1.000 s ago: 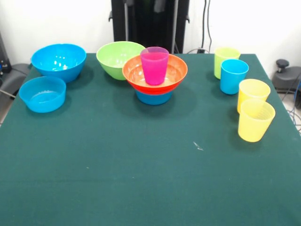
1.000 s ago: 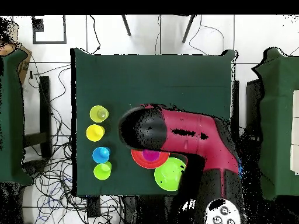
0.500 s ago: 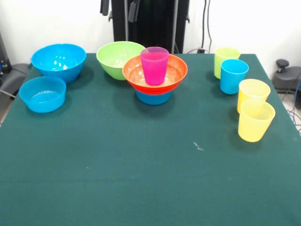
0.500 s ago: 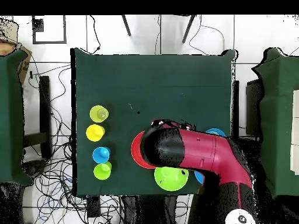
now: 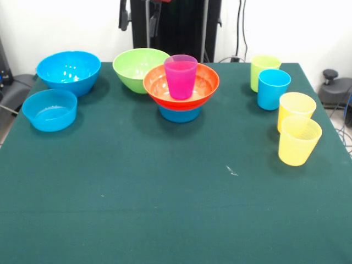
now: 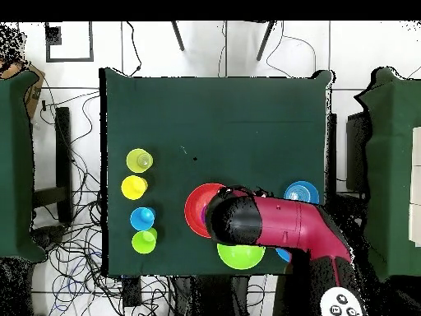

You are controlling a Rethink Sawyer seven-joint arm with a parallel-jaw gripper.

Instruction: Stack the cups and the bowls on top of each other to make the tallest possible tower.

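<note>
Swinging back toward its base, the arm (image 6: 279,230) had uncovered more of the orange bowl (image 5: 181,83). Its gripper (image 5: 140,16) hung high behind the green bowl (image 5: 138,67); its fingers were wide apart. The purple cup (image 5: 180,76) stood in the tower (image 5: 181,91).

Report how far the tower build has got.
Done: the tower has three levels, a small blue bowl at the bottom, the orange bowl on it, and the purple cup inside that.

In hand: nothing; the gripper hangs at the far edge above the green bowl.

Left: four cups and three bowls stand loose on the table.
</note>
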